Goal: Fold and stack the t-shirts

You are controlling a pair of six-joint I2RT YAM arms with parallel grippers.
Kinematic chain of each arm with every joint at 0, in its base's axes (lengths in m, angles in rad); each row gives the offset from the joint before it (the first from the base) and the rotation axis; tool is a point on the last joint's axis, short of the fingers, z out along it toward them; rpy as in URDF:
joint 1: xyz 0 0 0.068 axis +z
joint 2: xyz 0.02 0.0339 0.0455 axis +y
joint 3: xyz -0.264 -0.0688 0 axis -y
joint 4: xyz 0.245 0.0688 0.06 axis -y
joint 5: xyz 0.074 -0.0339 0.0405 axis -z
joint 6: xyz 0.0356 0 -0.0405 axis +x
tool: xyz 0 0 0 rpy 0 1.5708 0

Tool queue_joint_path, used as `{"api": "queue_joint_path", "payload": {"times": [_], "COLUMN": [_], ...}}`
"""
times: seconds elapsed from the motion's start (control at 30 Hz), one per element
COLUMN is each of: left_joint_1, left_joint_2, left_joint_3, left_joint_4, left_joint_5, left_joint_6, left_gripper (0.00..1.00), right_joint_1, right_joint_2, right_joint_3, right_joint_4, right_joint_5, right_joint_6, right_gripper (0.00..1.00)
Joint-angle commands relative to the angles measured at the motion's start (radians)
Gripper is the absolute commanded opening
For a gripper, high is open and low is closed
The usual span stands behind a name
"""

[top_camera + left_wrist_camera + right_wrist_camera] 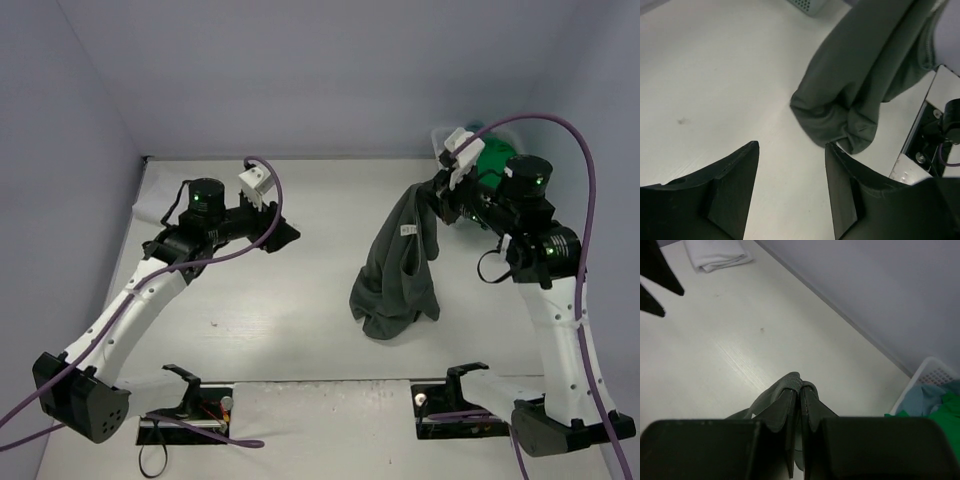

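The dark grey t-shirt (400, 270) is seen right of the table's middle, hung as a long drape. Its top is pinched by the right gripper (440, 195), whose jaws are clenched on a fold of the cloth, as shown in the right wrist view. The shirt's long axis runs from that high far-right hold down toward the near left. Its lower end is gathered in a crumpled bunch that appears to touch the table (280, 330).

The left gripper (791, 150) is held released, jaws apart with nothing between them. In the top view it is found well to the left of the shirt. In its own wrist view the bunched hem lies ahead of the fingers and a little to the right. The free lower end is therefore judged to be the left arm's to take, by a reach to the right.

The surface is a plain pale tabletop, bare between claw and cloth. A folded white t-shirt (715, 255) is laid at the far left. A white lattice basket (932, 372) at the far right holds a green t-shirt (492, 160) and a teal-blue t-shirt (925, 395). The table is enclosed by plain pale walls (300, 70).
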Motion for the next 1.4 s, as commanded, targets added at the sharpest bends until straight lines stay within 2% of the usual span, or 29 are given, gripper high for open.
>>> {"api": "queue_joint_path", "payload": {"times": [0.0,0.27,0.43,0.53,0.57,0.8,1.07,1.37], "left_joint_1": [-0.030,-0.123,-0.241,-0.303,-0.346,-0.473,-0.581,-0.642], "left_joint_2": [-0.017,0.103,0.244,0.315,0.391,0.571,0.752,0.924], "left_joint_3": [0.076,0.143,0.277,0.340,0.382,0.568,0.777,1.007], "left_joint_4": [0.170,0.218,0.151,0.122,0.094,0.063,0.008,-0.047], "left_joint_5": [0.060,0.034,-0.040,-0.075,-0.107,-0.232,-0.419,-0.624], "left_joint_6": [-0.052,-0.094,-0.016,0.026,0.052,0.093,0.121,0.115], "left_gripper": [0.50,0.50,0.56,0.57,0.57,0.57,0.57,0.56], "right_joint_1": [0.002,-0.022,-0.039,-0.062,-0.070,-0.090,-0.105,-0.134], "right_joint_2": [0.072,0.255,0.397,0.445,0.460,0.488,0.465,0.420], "right_joint_3": [0.087,0.199,0.389,0.443,0.468,0.526,0.529,0.491], "right_joint_4": [0.104,0.128,0.087,0.074,0.070,0.050,0.039,0.038], "right_joint_5": [0.106,0.251,0.301,0.311,0.328,0.400,0.397,0.351], "right_joint_6": [0.046,0.089,0.125,0.138,0.140,0.132,0.155,0.186], "right_gripper": [0.00,0.00,0.00,0.00,0.00,0.00,0.00,0.00]}}
